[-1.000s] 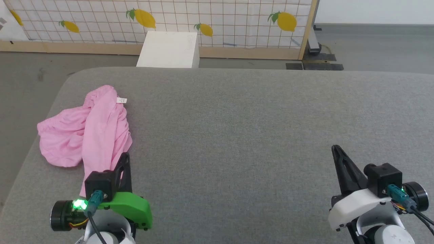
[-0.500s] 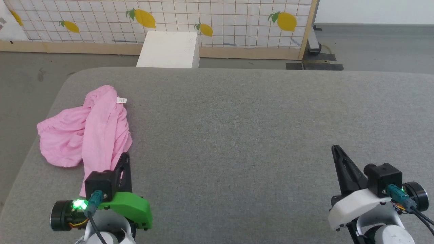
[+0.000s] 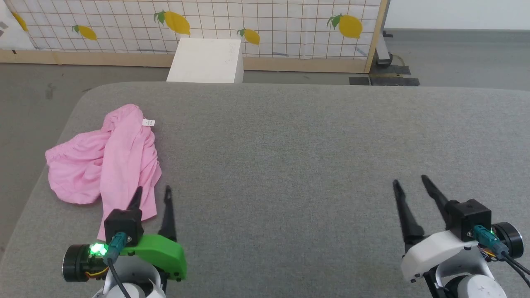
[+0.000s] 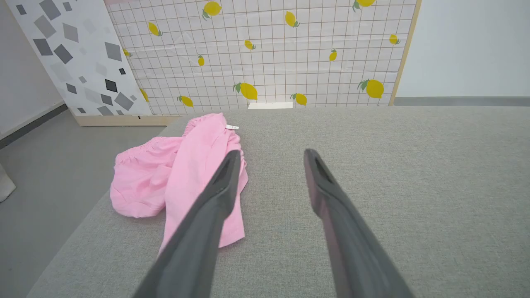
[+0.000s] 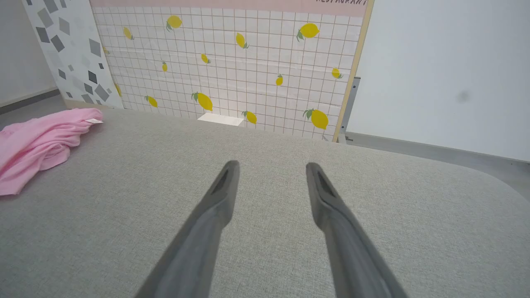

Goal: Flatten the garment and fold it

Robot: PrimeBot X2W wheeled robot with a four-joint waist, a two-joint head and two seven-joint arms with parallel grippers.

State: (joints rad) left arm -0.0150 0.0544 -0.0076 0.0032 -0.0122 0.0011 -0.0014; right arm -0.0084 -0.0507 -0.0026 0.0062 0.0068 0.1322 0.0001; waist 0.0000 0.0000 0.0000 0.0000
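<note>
My left gripper [image 3: 153,189] and right gripper [image 3: 410,180] are wide open and empty, ready to grab the garment [image 3: 103,165] bunched at the bench's [image 3: 290,145] left edge.

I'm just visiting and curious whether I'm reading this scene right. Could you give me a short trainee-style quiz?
1. True or false: the pink pants lie neatly folded on the grey cushion.
2. The left gripper and right gripper are both: A) open B) shut.
3. Which gripper is nearer the pants?
Key: 1 false, they lie crumpled; 2 A; 3 the left.
</note>
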